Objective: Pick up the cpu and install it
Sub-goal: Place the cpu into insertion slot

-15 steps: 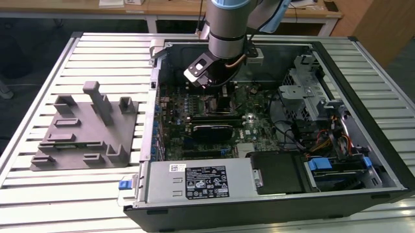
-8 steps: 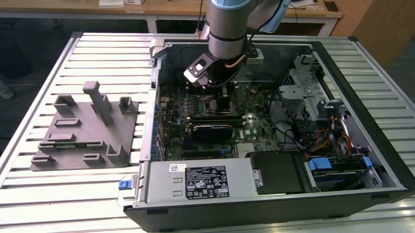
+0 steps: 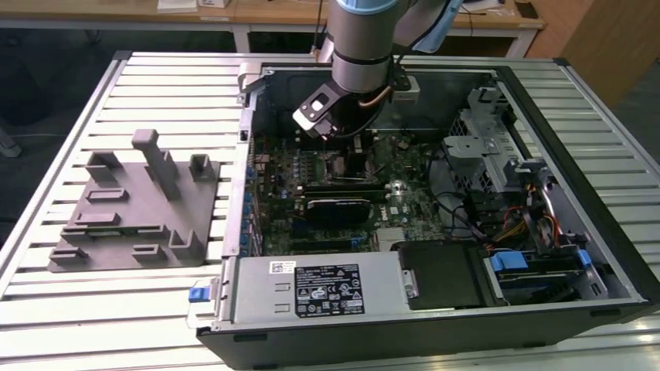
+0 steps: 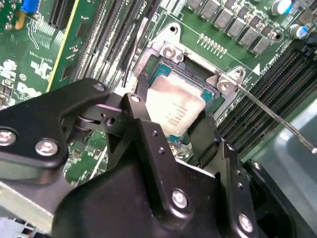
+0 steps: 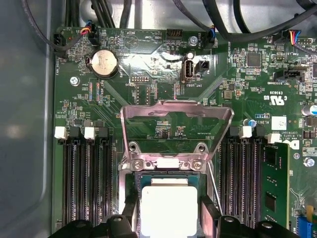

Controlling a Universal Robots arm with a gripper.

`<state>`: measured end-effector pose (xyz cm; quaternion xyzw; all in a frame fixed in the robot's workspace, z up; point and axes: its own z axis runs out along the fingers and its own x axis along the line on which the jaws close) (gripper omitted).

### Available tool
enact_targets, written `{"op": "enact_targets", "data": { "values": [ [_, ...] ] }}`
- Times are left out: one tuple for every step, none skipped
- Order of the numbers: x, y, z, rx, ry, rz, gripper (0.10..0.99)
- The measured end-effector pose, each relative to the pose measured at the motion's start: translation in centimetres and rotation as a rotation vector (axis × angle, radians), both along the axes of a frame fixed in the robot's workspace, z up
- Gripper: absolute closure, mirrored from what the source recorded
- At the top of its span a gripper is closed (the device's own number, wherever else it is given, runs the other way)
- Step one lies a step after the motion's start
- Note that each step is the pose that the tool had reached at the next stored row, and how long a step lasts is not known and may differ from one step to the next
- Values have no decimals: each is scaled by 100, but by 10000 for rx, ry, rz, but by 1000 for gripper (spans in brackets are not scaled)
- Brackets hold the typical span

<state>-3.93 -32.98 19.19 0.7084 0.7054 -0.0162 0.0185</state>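
Note:
The cpu [image 4: 174,110] is a small square chip with a pale silver top. It sits between my gripper's [image 4: 173,118] two black fingers [image 4: 148,144], which are open. The cpu [image 5: 168,208] is low inside the open socket frame [image 5: 130,171] on the green motherboard; I cannot tell whether it is fully seated. The socket's metal load plate [image 5: 177,131] stands flipped up. In the exterior view my gripper [image 3: 344,141] reaches down into the open computer case [image 3: 577,93] over the board's upper middle.
A thin release lever [image 4: 277,116] sticks out beside the socket. Black memory slots [image 5: 86,183] flank it, with one green stick [image 5: 271,188] fitted. A black finned module [image 3: 335,209] lies below the socket. A grey fixture [image 3: 134,209] stands on the slatted table at the exterior view's left.

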Motion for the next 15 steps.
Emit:
{"op": "enact_targets", "data": {
  "values": [
    [0, 0, 0, 0, 0, 0, 482],
    [0, 0, 0, 1, -1, 0, 482],
    [0, 0, 0, 2, -1, 0, 482],
    [0, 0, 1, 1, -1, 0, 482],
    [0, 0, 6, -3, 2, 0, 482],
    [0, -1, 11, -2, 1, 0, 482],
    [0, 0, 14, 3, 0, 0, 482],
    [0, 0, 14, 9, -2, 0, 482],
    [1, 1, 14, 13, -2, 1, 482],
    [0, 0, 14, 18, -1, 0, 482],
    [0, 0, 14, 24, -2, 0, 482],
    [0, 0, 15, 29, -1, 0, 482],
    [0, 0, 15, 34, 0, 0, 482],
    [0, 0, 17, 40, 1, 0, 482],
    [0, 0, 17, 52, 1, 0, 482]
  ]
}}
